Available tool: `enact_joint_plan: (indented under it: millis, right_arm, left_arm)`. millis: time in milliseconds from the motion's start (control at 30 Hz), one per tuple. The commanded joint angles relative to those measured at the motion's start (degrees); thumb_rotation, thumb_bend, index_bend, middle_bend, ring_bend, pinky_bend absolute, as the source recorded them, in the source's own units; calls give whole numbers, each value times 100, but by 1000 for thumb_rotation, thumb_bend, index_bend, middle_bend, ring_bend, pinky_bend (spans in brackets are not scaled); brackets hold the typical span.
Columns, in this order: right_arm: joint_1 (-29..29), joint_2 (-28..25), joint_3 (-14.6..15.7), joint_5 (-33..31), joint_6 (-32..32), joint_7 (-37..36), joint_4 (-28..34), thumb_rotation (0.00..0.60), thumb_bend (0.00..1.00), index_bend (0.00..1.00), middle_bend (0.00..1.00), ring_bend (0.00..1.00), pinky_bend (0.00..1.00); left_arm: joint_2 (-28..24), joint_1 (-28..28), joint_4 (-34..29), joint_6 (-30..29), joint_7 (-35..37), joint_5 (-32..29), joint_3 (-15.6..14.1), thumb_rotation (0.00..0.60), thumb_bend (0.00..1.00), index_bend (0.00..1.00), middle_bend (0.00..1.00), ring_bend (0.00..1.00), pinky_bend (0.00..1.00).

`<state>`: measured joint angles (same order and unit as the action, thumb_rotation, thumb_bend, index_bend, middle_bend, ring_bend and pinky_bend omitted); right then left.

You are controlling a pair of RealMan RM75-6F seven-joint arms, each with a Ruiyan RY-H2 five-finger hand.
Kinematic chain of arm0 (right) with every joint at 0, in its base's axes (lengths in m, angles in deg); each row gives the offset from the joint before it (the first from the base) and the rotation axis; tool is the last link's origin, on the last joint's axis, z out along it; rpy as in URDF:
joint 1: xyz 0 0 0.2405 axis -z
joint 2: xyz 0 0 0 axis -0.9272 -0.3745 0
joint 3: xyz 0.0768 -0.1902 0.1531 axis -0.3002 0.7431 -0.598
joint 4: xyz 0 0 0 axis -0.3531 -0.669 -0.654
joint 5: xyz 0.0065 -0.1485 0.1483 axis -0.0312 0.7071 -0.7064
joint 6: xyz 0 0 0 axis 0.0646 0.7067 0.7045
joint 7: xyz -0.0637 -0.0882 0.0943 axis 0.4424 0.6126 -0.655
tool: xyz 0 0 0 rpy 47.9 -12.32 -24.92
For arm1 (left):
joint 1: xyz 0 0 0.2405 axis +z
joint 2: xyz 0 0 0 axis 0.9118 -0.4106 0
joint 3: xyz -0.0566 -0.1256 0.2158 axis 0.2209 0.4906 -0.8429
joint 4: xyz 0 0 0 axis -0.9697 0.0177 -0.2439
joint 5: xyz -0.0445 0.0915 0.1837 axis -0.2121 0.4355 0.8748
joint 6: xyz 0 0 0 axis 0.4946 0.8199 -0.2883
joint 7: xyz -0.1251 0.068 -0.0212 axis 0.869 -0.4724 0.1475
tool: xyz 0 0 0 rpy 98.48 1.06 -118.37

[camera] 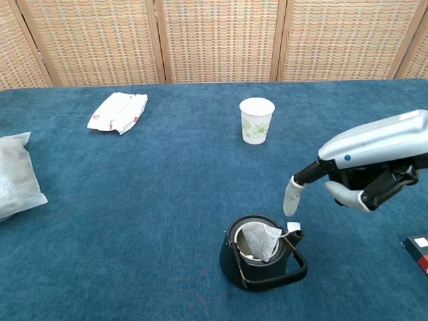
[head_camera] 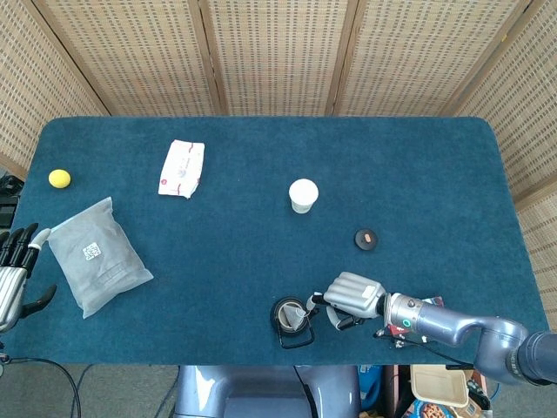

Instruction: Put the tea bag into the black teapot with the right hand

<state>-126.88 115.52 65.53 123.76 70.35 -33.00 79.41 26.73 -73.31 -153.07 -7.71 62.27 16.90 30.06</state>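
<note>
Desk (head_camera: 418,157), long, covered in dark blue carpet-like cloth, backed by woven cane screens.

Grey soft plastic pouch with a printed label (head_camera: 96,255), lying flat at the desk's left end.

Right robot hand (camera: 364,164), silver and black, hovering just right of the teapot; one pale finger (camera: 292,196) points down toward the pot's rim, the others curled under, grasping nothing.

Left robot hand (head_camera: 13,277), at the desk's left edge beside the grey pouch, fingers spread and released, holding nothing.

White wrapped packet with red print (head_camera: 182,167), on the far left-centre of the desk.

Black round teapot with a hoop handle (camera: 261,253), lid off, near the front edge.

White paper cup with green print (camera: 257,120), upright, mid-desk.

White mesh tea bag (camera: 259,241), sitting in the teapot's open mouth, upper part standing above the rim; its small white tag (camera: 293,227) rests at the spout.

Black round lid with an orange spot (head_camera: 367,238), right of the cup.

Yellow ball (head_camera: 59,178), far left.
</note>
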Motion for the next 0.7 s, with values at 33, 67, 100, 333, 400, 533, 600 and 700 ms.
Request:
enact_joint_plan:
  millis: [33, 67, 100, 333, 400, 533, 600, 700]
  right_arm:
    - [-43, 24, 4, -31, -84, 103, 60, 203, 1000, 268, 1000, 1000, 1000]
    - [-50, 31, -1, -39, -104, 144, 67, 197, 1000, 265, 1000, 1000, 1000]
    - [-61, 41, -5, -55, -144, 200, 83, 192, 1000, 263, 1000, 1000, 1000]
    - [-197, 155, -63, -207, -464, 485, 242, 175, 1000, 226, 1000, 1000, 1000]
    - [-210, 194, -80, -251, -509, 545, 244, 173, 1000, 220, 1000, 1000, 1000]
    - [-235, 273, -117, -346, -601, 653, 232, 177, 1000, 216, 1000, 1000, 1000]
    - [-256, 320, -143, -413, -657, 702, 220, 178, 1000, 216, 1000, 1000, 1000]
    - [-293, 381, -156, -474, -738, 765, 207, 177, 1000, 216, 1000, 1000, 1000]
  left_arm:
    - [-4, -2, -2, 12, 0, -13, -3, 600, 322, 0, 0, 0, 0]
    - [-5, -3, -2, 14, 1, -17, -1, 600, 322, 0, 0, 0, 0]
    - [-5, -6, -1, 21, 2, -24, 0, 600, 322, 0, 0, 0, 0]
    - [-2, -24, 13, 81, 42, -56, -8, 600, 322, 0, 0, 0, 0]
    - [2, -24, 22, 90, 53, -61, -12, 600, 322, 0, 0, 0, 0]
    - [7, -25, 46, 106, 77, -77, -15, 600, 323, 0, 0, 0, 0]
    - [13, -24, 64, 111, 94, -86, -16, 600, 322, 0, 0, 0, 0]
    - [30, -23, 95, 127, 125, -100, -24, 600, 322, 0, 0, 0, 0]
